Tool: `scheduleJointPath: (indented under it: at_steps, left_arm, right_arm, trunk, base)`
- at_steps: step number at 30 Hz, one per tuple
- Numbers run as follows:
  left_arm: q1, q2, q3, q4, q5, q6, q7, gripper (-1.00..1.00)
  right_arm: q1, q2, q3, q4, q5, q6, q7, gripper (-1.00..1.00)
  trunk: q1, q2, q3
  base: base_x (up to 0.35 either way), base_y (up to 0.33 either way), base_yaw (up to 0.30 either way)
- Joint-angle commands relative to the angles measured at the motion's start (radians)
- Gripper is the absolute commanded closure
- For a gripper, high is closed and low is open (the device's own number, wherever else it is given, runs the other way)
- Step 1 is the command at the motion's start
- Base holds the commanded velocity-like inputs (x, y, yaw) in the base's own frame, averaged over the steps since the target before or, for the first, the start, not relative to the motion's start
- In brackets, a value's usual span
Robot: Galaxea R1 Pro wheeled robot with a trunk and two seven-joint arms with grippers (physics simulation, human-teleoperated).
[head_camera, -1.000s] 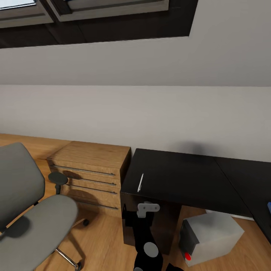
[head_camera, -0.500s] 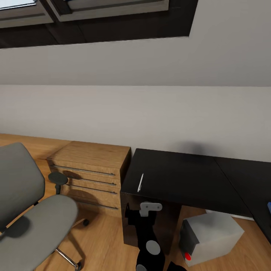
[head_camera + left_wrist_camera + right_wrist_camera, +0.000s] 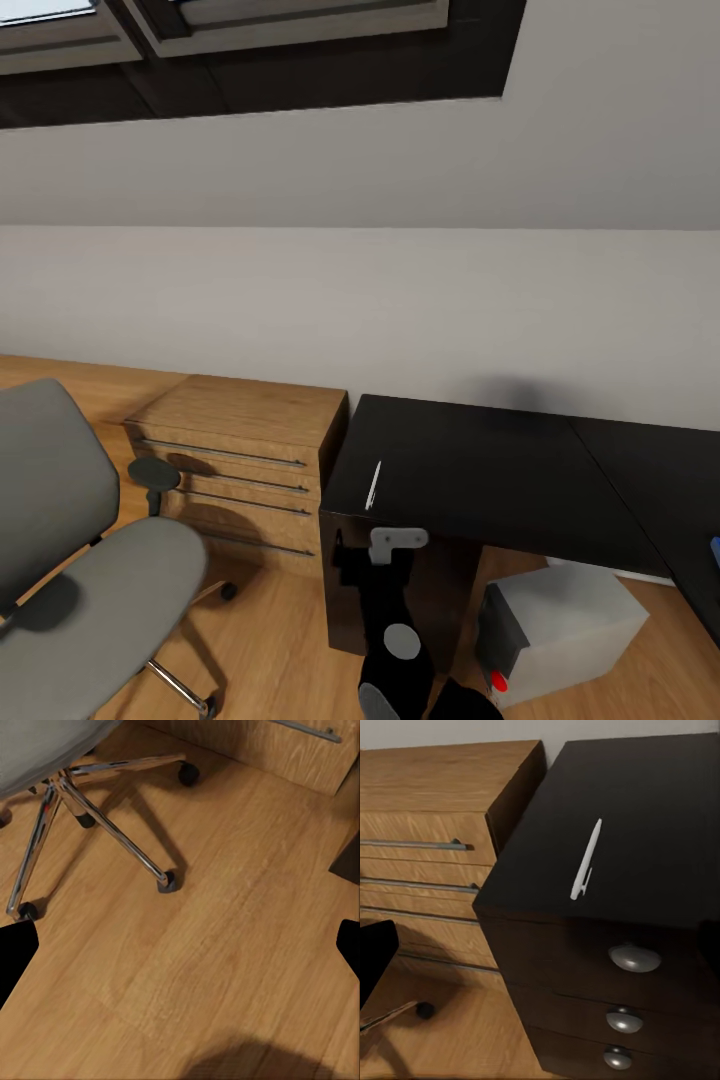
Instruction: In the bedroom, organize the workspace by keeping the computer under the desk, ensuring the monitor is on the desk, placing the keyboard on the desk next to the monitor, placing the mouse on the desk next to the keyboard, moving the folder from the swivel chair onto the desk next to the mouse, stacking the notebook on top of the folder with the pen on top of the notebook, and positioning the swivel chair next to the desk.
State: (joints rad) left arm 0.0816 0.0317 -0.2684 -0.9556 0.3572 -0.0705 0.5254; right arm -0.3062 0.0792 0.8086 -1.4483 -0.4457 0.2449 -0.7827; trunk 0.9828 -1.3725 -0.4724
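Pen (image 3: 586,859): thin white pen lying flat on the black top of the desk (image 3: 470,480), near the front edge of the end with the drawers; also seen in the head view (image 3: 373,485). It lies roughly square to that front edge, its clip end nearest the edge.
Handling, pen: judged light, rigid and smooth; likely to roll or skid if nudged sideways. Best taken across the barrel near mid-length, fingers straddling it from above; the low profile leaves little to pinch against the hard top.
Right gripper (image 3: 397,545): raised in front of the desk's drawer face, just below the top's edge, short of the pen. Jaw state: cannot tell from these pictures.
Left gripper: dark fingertips (image 3: 16,956) show at both sides of its wrist view, well apart, so the jaws stand open and empty over bare wooden floor (image 3: 225,945).
Edges: the desk's front lip lies between the right gripper and the pen; the hand must clear it before reaching in. Three round silver knobs (image 3: 634,957) project from the drawer face below.
Open room: the desk top around the pen is bare, leaving free approach from above.
Neighbours: the light wooden drawer chest (image 3: 245,455) stands against the desk's end; the swivel chair (image 3: 80,560) stands apart on the floor, its chrome star base (image 3: 90,810) near the left arm.
Computer (image 3: 560,630): silver-grey tower under the desk, red button showing, apart from the right arm.
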Motion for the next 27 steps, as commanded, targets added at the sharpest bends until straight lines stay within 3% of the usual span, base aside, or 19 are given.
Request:
scheduleJointPath:
  at_steps: [1, 8, 13, 27]
  left_arm:
    - [0.000, -0.001, -0.006, 0.002, 0.010, -0.012, 0.006, -1.00]
    - [0.000, 0.006, -0.010, 0.006, 0.010, -0.025, 0.007, -1.00]
    - [0.000, 0.008, -0.011, 0.006, 0.010, -0.027, 0.007, -1.00]
    - [0.000, 0.007, -0.012, 0.006, 0.011, -0.028, 0.005, -1.00]
  right_arm:
    - [-0.007, -0.006, -0.004, 0.004, 0.002, 0.012, -0.001, -1.00]
    - [0.033, -0.045, 0.019, -0.006, 0.041, -0.027, -0.041, -1.00]
    - [0.042, -0.071, 0.043, -0.013, 0.045, -0.037, -0.069, -1.00]
    - [0.042, -0.074, 0.046, -0.013, 0.046, -0.038, -0.081, -1.00]
  trunk:
    - [0.000, -0.001, -0.001]
    - [0.000, -0.001, -0.001]
    - [0.000, -0.001, -0.001]
    - [0.000, -0.001, -0.001]
  base:
    - [0.000, 0.000, 0.000]
    - [0.000, 0.000, 0.000]
    - [0.118, 0.000, 0.000]
    - [0.308, 0.000, 0.000]
